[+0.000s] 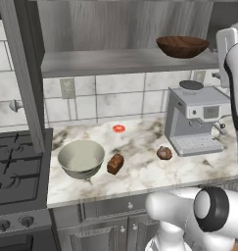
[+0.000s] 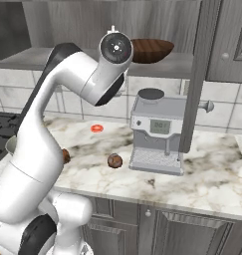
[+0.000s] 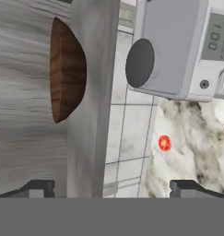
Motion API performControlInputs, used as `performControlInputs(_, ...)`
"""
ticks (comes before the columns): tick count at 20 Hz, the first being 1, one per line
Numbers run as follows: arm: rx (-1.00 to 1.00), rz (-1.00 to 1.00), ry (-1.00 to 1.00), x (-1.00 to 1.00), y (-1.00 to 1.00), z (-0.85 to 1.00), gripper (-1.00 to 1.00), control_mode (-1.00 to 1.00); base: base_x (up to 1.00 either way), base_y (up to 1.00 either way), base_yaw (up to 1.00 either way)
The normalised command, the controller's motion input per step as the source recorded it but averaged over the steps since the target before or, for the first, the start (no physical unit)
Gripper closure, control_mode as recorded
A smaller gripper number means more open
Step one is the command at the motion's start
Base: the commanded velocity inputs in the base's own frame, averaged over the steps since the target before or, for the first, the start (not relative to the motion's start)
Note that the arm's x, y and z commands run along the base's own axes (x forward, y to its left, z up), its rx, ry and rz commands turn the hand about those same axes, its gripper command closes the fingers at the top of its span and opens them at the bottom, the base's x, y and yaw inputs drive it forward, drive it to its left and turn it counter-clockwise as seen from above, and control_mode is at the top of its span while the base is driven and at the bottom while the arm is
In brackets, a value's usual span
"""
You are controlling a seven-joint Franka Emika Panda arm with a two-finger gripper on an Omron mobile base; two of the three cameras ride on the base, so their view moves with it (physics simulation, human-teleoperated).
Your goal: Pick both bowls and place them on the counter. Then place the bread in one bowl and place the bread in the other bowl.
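Wooden bowl [image 3: 67, 69] on the shelf [image 3: 90, 115] looks rigid, light; I judge its rim at 12 o'clock the best hold. My gripper [image 3: 111, 188] stands wide, empty.

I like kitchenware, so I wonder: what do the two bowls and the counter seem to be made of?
The dark bowl on the wall shelf looks like wood: brown with grain streaks and a soft sheen. The cream bowl on the counter looks like glazed ceramic: smooth and pale, though it could be plastic. The counter looks like polished marble: white-grey with brownish veins.
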Motion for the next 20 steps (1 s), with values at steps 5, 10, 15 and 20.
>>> performControlInputs(5, 0.00, 0.00, 0.00, 0.38, -0.02, 0.18, -1.00, -1.00, 0.00, 0.00, 0.00)
performControlInputs(10, -0.01, 0.00, 0.00, 0.33, -0.10, 0.11, -1.00, -1.00, 0.00, 0.00, 0.00)
performControlInputs(15, 0.00, 0.00, 0.01, 0.29, -0.18, -0.01, -1.00, -1.00, 0.00, 0.00, 0.00)
performControlInputs(20, 0.00, 0.00, 0.05, 0.24, -0.18, -0.05, -1.00, -1.00, 0.00, 0.00, 0.00)
